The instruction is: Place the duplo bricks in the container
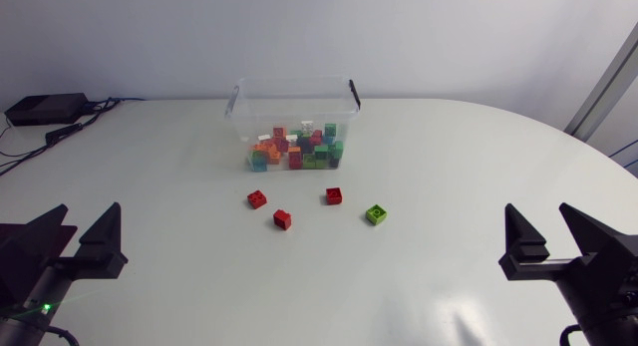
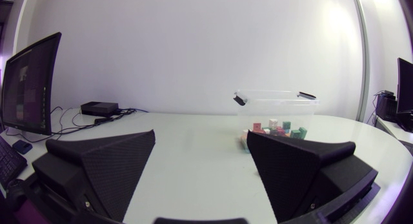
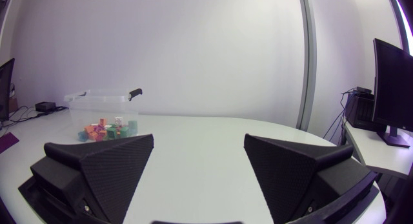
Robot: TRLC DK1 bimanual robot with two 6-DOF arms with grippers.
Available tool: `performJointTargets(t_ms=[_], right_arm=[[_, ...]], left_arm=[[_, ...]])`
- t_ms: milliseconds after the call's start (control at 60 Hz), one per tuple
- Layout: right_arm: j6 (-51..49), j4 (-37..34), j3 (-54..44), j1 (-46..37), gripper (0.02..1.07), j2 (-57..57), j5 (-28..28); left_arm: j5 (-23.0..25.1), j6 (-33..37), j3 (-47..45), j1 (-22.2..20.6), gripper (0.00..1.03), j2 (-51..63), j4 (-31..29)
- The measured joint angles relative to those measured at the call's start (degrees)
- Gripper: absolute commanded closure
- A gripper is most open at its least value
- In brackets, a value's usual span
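In front of container [image 1: 294,85], loose on table [image 1: 449,147]: left red brick [image 1: 257,198], middle red brick [image 1: 282,219], right red brick [image 1: 334,195], green brick [image 1: 376,214]. Inside container: heaped mixed bricks [image 1: 297,147]. Well short of container: left gripper [image 1: 88,223] and right gripper [image 1: 538,223], fingers wide apart, nothing between them.

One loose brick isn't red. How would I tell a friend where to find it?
Find the clear plastic container at the far middle of the white table. In front of it lie three red bricks and, rightmost, the lime-green brick, the only one not red.
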Motion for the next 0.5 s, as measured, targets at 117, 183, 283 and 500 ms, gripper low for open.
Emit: performJointTargets(t_ms=[117, 183, 283, 500], right_arm=[[0.0, 0.0, 0.0, 0.0, 0.06, 0.0, 0.0], [0.0, 0.0, 0.0, 0.0, 0.06, 0.0, 0.0], [0.0, 0.0, 0.0, 0.0, 0.06, 0.0, 0.0], [0.0, 0.3, 0.4, 1.0, 0.07, 0.0, -0.5]], left_arm=[[0.0, 0.0, 0.0, -0.7, 0.04, 0.0, 0.0], [0.0, 0.0, 0.0, -0.7, 0.04, 0.0, 0.0], [0.0, 0.0, 0.0, -0.6, 0.04, 0.0, 0.0], [0.0, 0.0, 1.2, -0.2, 0.05, 0.2, -0.1]])
